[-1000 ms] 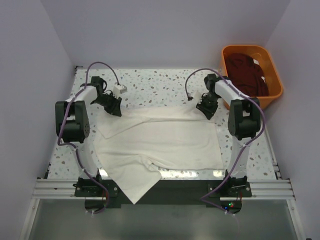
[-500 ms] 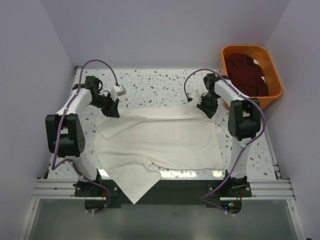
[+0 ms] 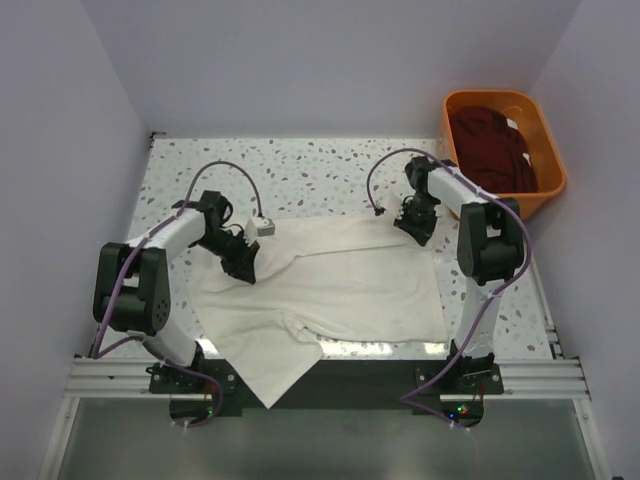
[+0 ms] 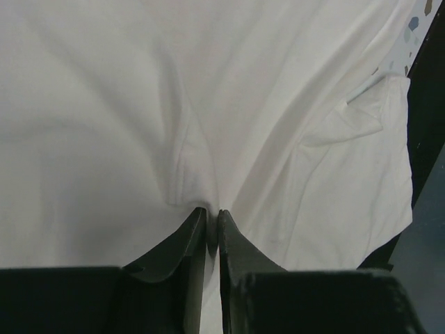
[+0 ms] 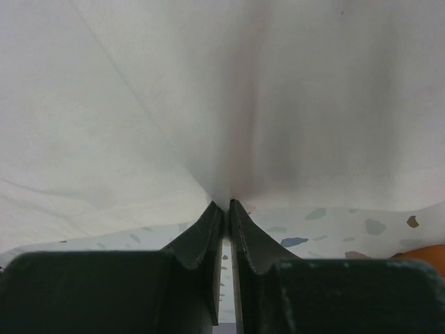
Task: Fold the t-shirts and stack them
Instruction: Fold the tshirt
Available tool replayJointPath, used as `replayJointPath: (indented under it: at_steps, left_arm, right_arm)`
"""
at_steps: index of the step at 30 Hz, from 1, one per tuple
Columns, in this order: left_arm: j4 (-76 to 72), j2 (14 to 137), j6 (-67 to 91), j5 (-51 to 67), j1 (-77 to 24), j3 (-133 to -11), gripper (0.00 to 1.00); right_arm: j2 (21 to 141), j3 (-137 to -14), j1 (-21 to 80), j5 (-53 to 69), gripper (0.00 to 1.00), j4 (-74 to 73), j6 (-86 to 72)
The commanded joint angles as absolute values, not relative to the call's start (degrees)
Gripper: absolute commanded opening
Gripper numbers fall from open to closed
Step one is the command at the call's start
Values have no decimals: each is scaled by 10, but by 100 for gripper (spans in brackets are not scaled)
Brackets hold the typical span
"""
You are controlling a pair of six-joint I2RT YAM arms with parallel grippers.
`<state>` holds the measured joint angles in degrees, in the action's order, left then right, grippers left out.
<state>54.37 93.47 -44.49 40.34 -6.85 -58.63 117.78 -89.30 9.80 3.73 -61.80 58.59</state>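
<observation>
A cream-white t-shirt (image 3: 340,285) lies spread across the speckled table (image 3: 300,170), one sleeve hanging over the near edge. My left gripper (image 3: 244,268) sits over the shirt's left part, shut on a pinched fold of the cloth (image 4: 201,174). My right gripper (image 3: 414,224) is at the shirt's far right corner, shut on its edge (image 5: 229,139), with the table showing just beneath. In the left wrist view the jaws (image 4: 213,212) meet with cloth between them; likewise in the right wrist view (image 5: 227,204). A dark maroon t-shirt (image 3: 492,148) lies bundled in the tub.
An orange plastic tub (image 3: 548,185) stands off the table's far right corner. Purple walls close in the back and both sides. The arms' bases and a metal rail (image 3: 330,378) run along the near edge.
The left gripper has come from the far left corner toward me and inward, dragging that corner of the shirt over itself. Both grippers have closed on cloth. The right arm barely shifted.
</observation>
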Motion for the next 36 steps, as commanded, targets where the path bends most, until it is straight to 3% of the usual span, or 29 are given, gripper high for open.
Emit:
replayJointPath:
  at_steps: [1,4,7,11,17,27,34,36]
  left_arm:
    - [518,904,-410,427,-90,-568,19]
    - [532,894,-423,432,-95,-567,28]
    - [553,888,-435,447,-96,-580,36]
    - [555,882,-424,454,-94,-605,40]
    - [490,885,-357,431,-95,-604,47]
    - [439,922,-321,432,-123,-578,60]
    - [425,942,-305,408,-151,-562,58]
    - [421,945,-303,403,-156,-563,53]
  right_arm:
    - [1149,-888,99,18,12,-607,601]
    - [1150,-884,99,15,16,-603,604]
    - [1153,-889,99,14,29,-602,598]
    - [1159,-914,99,19,38,-613,583]
    - [1159,-966,98,63,36,-657,549]
    - [1160,-935,101,63,36,-642,544]
    - [1166,-913,108,55,31,-635,549]
    - [1166,-911,110,52,27,-635,552]
